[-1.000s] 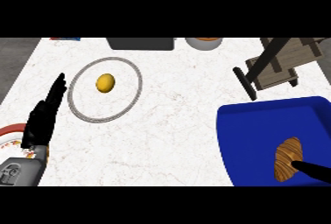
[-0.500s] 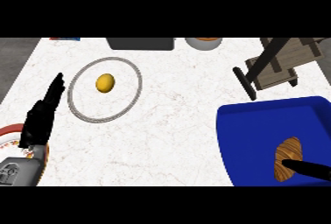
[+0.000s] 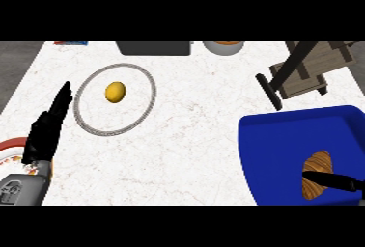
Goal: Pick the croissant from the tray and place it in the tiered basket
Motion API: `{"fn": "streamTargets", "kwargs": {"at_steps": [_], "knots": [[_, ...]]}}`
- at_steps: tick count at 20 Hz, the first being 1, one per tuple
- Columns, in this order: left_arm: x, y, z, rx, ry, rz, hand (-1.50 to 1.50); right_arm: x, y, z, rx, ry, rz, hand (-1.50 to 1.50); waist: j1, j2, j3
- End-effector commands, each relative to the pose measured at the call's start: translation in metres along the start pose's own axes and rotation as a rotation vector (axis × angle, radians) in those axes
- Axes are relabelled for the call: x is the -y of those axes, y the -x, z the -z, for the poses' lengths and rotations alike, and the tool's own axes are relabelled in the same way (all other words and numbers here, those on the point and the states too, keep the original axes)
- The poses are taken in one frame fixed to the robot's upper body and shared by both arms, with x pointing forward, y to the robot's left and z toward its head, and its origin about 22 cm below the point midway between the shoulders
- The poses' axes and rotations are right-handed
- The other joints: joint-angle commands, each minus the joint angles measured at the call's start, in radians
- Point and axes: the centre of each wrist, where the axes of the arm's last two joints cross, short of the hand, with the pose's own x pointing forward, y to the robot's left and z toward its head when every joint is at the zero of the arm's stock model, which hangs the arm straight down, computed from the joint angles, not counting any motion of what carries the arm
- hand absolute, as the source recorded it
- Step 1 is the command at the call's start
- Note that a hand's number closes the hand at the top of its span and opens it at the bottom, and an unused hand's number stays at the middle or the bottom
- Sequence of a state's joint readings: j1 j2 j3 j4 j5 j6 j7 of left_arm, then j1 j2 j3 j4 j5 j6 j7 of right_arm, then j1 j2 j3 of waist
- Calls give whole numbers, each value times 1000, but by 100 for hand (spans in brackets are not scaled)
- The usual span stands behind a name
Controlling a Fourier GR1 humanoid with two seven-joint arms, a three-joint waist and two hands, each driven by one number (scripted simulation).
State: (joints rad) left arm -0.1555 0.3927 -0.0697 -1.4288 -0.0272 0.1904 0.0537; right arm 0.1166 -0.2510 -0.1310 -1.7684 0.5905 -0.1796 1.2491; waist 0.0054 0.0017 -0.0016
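Note:
The brown croissant (image 3: 319, 163) lies on the blue tray (image 3: 285, 144) at the lower right. My right hand (image 3: 333, 180) comes in from the right edge, and one straight black finger lies across the croissant's middle; the rest of the hand is out of view. The tiered basket (image 3: 308, 67), a dark stand with wooden shelves, stands at the back right, just beyond the tray. At the left edge my left hand (image 3: 46, 132) rests open with its fingers pointing up, far from the tray.
A round grey-rimmed plate (image 3: 152, 96) holds a yellow fruit (image 3: 115, 91) at the back left. A red-rimmed plate (image 3: 10, 144) shows under my left hand. A dark slab (image 3: 153, 47) and a bowl (image 3: 223, 47) sit along the back edge.
My right hand has slid a little up and to the left, further across the croissant. The left hand has barely moved.

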Motion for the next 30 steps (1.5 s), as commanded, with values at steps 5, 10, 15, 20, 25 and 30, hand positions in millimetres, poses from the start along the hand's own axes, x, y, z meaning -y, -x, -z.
{"fn": "streamTargets", "kwargs": {"at_steps": [5, 10, 15, 20, 25, 30], "knots": [[-5, 4, -5, 8, -22, 16, 0, -16, -13, -8, -225, -17, -16, -150, -1, 0, 0], [9, -17, -11, -6, -4, -2, 0, -20, -10, 4, -238, -45, -4, -150, 1, -3, 2], [4, -14, -4, 3, 0, -1, 0, -28, -21, 19, -233, -65, -16, -150, 0, -1, 2], [12, -1, -15, -4, -7, -10, 0, -40, -13, 21, -233, -105, -17, -150, -3, -2, 2], [15, -13, -3, 11, -33, -9, 0, -57, -24, 26, -225, -238, -63, 150, -2, -1, 2], [11, -8, -4, 12, 4, -2, 0, -47, -23, 40, -122, -152, -208, 150, -3, -1, 2]]}}
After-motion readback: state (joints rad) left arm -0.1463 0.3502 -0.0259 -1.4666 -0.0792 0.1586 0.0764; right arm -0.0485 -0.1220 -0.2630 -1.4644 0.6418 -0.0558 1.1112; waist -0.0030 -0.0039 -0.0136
